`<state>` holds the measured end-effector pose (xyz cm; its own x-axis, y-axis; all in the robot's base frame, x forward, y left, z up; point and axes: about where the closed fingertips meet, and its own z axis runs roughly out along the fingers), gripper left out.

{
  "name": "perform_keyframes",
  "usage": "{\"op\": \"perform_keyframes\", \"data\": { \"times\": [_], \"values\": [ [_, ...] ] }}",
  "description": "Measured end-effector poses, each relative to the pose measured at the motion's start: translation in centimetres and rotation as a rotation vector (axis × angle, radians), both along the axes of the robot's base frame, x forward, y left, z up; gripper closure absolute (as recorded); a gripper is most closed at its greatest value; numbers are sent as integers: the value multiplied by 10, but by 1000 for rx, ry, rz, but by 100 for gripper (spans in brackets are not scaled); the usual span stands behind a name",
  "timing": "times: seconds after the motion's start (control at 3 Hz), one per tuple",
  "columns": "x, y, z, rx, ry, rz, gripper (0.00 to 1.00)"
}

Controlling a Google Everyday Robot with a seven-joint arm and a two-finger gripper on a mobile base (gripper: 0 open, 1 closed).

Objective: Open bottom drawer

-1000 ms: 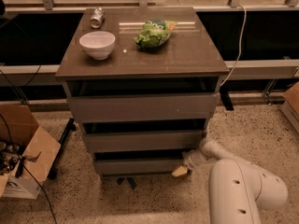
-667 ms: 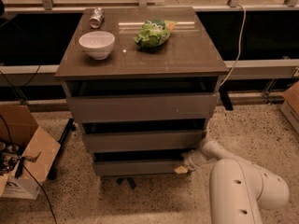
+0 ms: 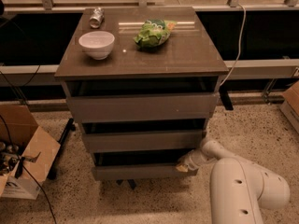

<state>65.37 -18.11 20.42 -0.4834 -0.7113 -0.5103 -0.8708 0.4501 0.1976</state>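
Note:
The bottom drawer (image 3: 140, 172) is the lowest and narrowest grey-brown front of the cabinet, flat and handleless, with a dark gap above it. My gripper (image 3: 183, 165) is at the right end of that drawer front, at its top edge, on the white arm (image 3: 243, 185) coming from the lower right. The middle drawer (image 3: 142, 140) and the top drawer (image 3: 142, 106) sit above it.
On the cabinet top (image 3: 187, 55) stand a white bowl (image 3: 96, 44), a green chip bag (image 3: 153, 33) and a can (image 3: 96, 17). An open cardboard box (image 3: 23, 162) is on the floor at left. A cable (image 3: 238, 41) hangs at right. Another box (image 3: 292, 104) is at the far right.

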Motion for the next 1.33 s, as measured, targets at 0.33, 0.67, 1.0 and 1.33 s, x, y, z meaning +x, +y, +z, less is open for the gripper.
{"op": "perform_keyframes", "data": {
  "times": [0.33, 0.67, 1.0, 1.33],
  "values": [
    [0, 0, 0, 0, 0, 0, 83],
    [-1, 1, 0, 1, 2, 1, 52],
    [-2, 3, -2, 2, 5, 3, 29],
    [-13, 1, -4, -10, 38, 47, 6]
  ]
}}
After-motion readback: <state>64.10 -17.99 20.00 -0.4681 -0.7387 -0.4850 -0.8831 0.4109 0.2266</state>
